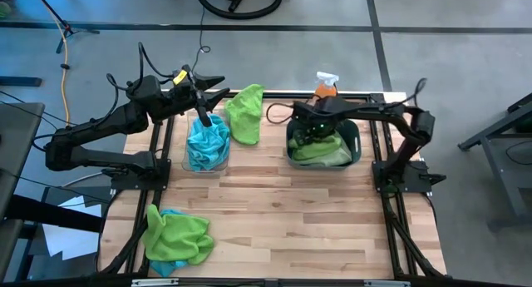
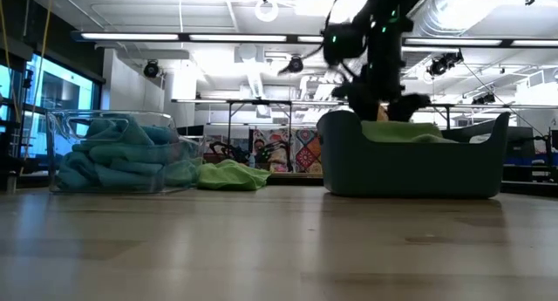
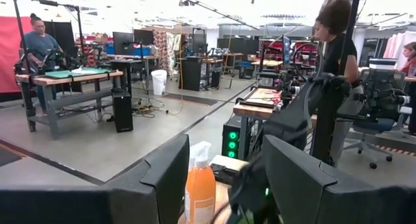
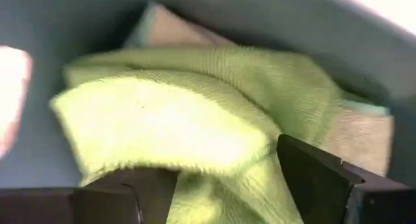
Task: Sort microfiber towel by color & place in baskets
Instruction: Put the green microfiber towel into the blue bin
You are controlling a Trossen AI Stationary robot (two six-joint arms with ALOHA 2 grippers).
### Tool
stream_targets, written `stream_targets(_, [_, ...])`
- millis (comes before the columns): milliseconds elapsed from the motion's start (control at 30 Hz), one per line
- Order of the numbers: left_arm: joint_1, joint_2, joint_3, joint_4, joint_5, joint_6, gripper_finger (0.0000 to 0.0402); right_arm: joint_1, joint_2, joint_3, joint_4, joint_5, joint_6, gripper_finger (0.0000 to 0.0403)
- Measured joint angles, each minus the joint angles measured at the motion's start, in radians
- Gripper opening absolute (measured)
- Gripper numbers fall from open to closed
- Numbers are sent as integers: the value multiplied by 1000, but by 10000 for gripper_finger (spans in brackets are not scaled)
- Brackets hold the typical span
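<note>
Green microfiber towels point(image 1: 320, 150) lie heaped in the dark teal-grey tub point(image 1: 356, 145) at the table's two o'clock, the right gripper point(image 1: 314, 131) poised directly above them, jaws spread wide and empty. At ten o'clock, blue towels point(image 1: 207, 142) fill the clear bin point(image 1: 187, 160) beneath the left gripper point(image 1: 202, 117), fingers parted, holding nothing. One green towel point(image 1: 246, 112) lies between the bins; a green-and-blue pile point(image 1: 175, 237) waits at seven o'clock.

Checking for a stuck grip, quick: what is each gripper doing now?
Left gripper: open, empty, above the clear bin.
Right gripper: open over the green towel.
</note>
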Motion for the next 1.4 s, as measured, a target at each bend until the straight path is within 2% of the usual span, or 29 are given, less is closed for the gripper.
stream_targets(433, [0,0,0,0,0,-11,184,0,-337,20,50,-1,-8,256])
stream_targets(533, [0,0,0,0,0,-10,184,13,-437,20,178,-1,-69,256])
stream_targets(700, [0,0,0,0,-1,-11,184,56,-543,20,492,-5,-232,256])
stream_targets(833, [0,0,0,0,-1,-47,184,103,-559,20,723,-29,-397,256])
stream_targets(967, [0,0,0,-1,14,-101,184,141,-532,20,839,-135,-581,256])
stream_targets(1067, [0,0,0,-1,99,-182,184,155,-502,20,866,-225,-638,256])
stream_targets(1167, [0,3,0,1,315,-247,184,159,-471,20,875,-302,-638,256])
stream_targets(1233, [-6,12,-1,0,410,-271,184,159,-455,20,872,-318,-638,256])
stream_targets(1400, [-28,61,-1,1,393,-348,184,155,-446,20,873,-318,-645,256])
